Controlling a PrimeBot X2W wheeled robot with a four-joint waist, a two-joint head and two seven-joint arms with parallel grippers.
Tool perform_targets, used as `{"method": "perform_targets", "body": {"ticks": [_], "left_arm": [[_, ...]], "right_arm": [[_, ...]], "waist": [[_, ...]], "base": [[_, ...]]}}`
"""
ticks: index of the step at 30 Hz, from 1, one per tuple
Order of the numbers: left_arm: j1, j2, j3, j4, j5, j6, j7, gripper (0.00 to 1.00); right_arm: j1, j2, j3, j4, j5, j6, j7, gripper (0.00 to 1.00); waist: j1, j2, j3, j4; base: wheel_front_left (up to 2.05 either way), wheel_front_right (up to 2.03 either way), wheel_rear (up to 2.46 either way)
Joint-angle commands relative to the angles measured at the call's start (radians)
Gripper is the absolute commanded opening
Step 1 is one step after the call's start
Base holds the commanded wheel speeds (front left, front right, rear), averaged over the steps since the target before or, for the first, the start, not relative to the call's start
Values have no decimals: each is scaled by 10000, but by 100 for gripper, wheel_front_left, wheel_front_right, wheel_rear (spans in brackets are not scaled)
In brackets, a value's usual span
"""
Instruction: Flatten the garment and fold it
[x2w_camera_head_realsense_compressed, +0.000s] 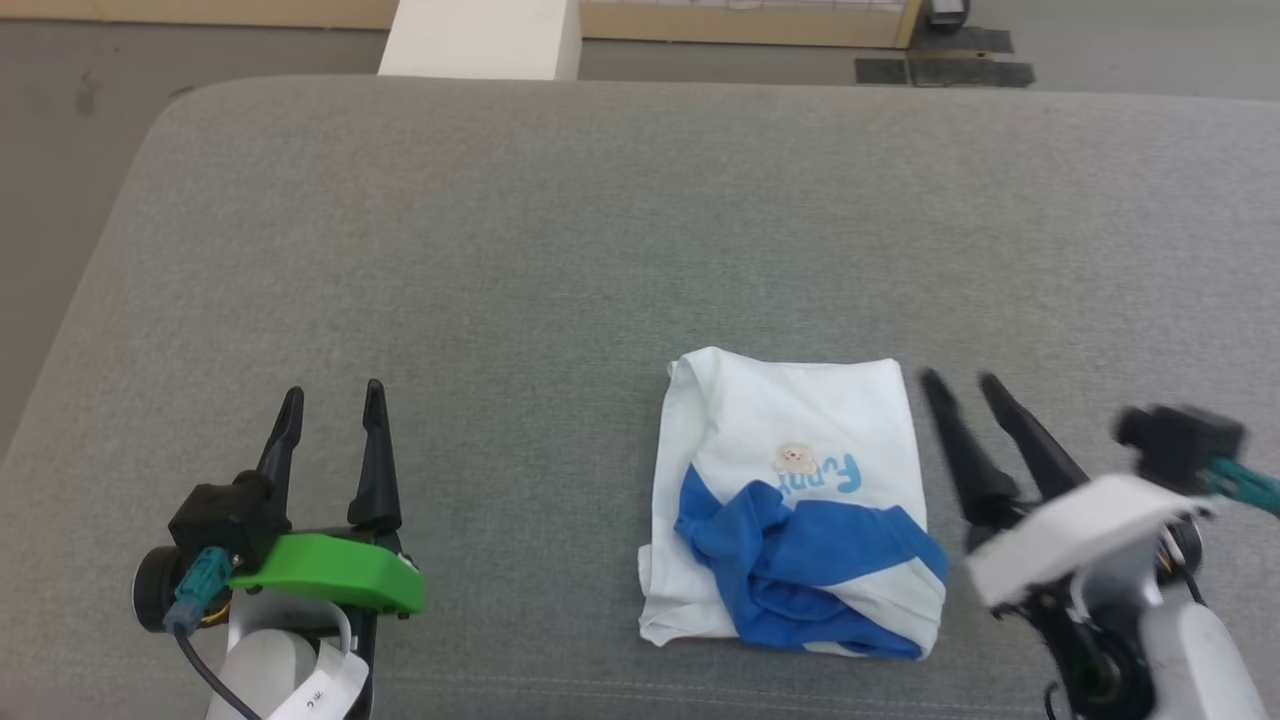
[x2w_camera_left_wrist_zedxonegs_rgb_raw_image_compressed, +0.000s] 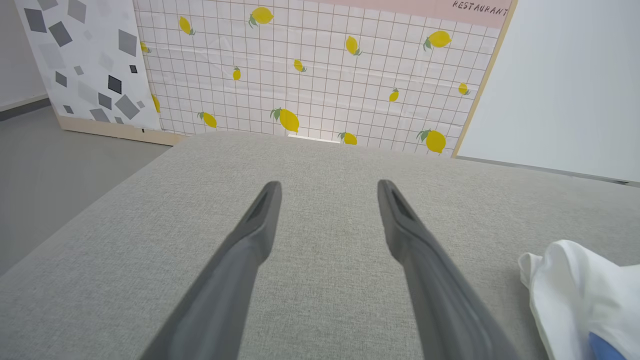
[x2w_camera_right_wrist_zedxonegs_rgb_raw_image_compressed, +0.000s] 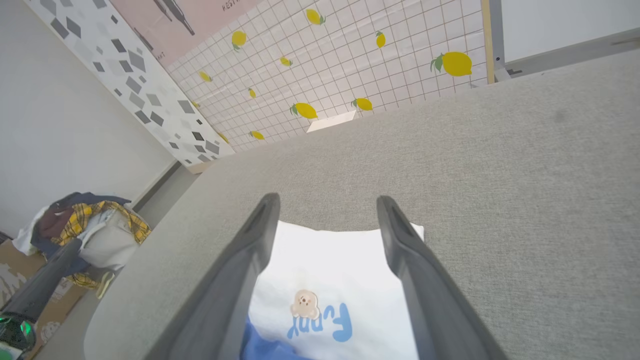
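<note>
The garment (x2w_camera_head_realsense_compressed: 790, 500) lies folded into a compact white rectangle on the grey cushion (x2w_camera_head_realsense_compressed: 600, 250), with a bunched royal-blue sleeve across its near half and a small bear print with blue letters. Just right of it my right gripper (x2w_camera_head_realsense_compressed: 962, 382) stands open, touching nothing. The right wrist view looks down on the garment (x2w_camera_right_wrist_zedxonegs_rgb_raw_image_compressed: 330, 280) between those spread fingers. Far to the left my left gripper (x2w_camera_head_realsense_compressed: 332, 395) is open and empty above bare cushion; in the left wrist view, a corner of the garment (x2w_camera_left_wrist_zedxonegs_rgb_raw_image_compressed: 580, 290) shows at the lower right, apart from the gripper (x2w_camera_left_wrist_zedxonegs_rgb_raw_image_compressed: 329, 186).
The cushion's rounded left edge (x2w_camera_head_realsense_compressed: 90, 300) drops to grey floor. A white block (x2w_camera_head_realsense_compressed: 480, 38) stands behind the far edge. A lemon-print panel (x2w_camera_left_wrist_zedxonegs_rgb_raw_image_compressed: 310, 70) backs the cushion, and a pile of clothes (x2w_camera_right_wrist_zedxonegs_rgb_raw_image_compressed: 80, 230) sits off its left side.
</note>
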Motion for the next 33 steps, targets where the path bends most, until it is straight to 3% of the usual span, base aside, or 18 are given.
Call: {"method": "perform_targets", "body": {"ticks": [1,6,12,17,26,27,29,31,33], "left_arm": [[109,-29,-8,-45,54,32,-45,100],[165,-29,-2,-46,64,26,-45,100],[118,-29,-101,-44,53,20,-45,100],[14,-29,-129,-59,39,19,-45,100],[-102,-30,-152,3,-25,28,-45,100],[-107,-30,-158,7,-37,38,-45,100],[-116,-30,-173,10,-55,53,-45,100],[-119,-30,-169,8,-66,71,-45,100],[-112,-30,-135,-8,-65,96,-45,100]], "right_arm": [[169,-7,-282,343,664,-13,-145,100],[190,-7,-744,1983,2867,-13,77,100],[-330,-7,-520,3749,3985,-13,845,100],[-944,-7,-198,4818,4009,-13,1272,100],[-1885,-7,321,6056,2275,-13,2167,100],[-1929,-7,438,6035,2105,-13,2268,79],[-1961,-7,595,5907,1778,-13,2369,23],[-1946,-7,666,5700,1298,-13,2383,0],[-1908,-7,569,5448,630,-13,2338,0]], "waist": [[0,0,-118,-156],[0,0,-133,-246],[0,0,-37,-161],[0,0,128,-5],[0,0,273,239],[0,0,279,259],[0,0,289,289],[0,0,301,287],[0,0,312,240]], "base": [[0,0,0],[0,0,0],[0,0,0],[0,0,0],[0,0,0],[0,0,0],[0,0,0],[0,0,0],[0,0,0]]}}
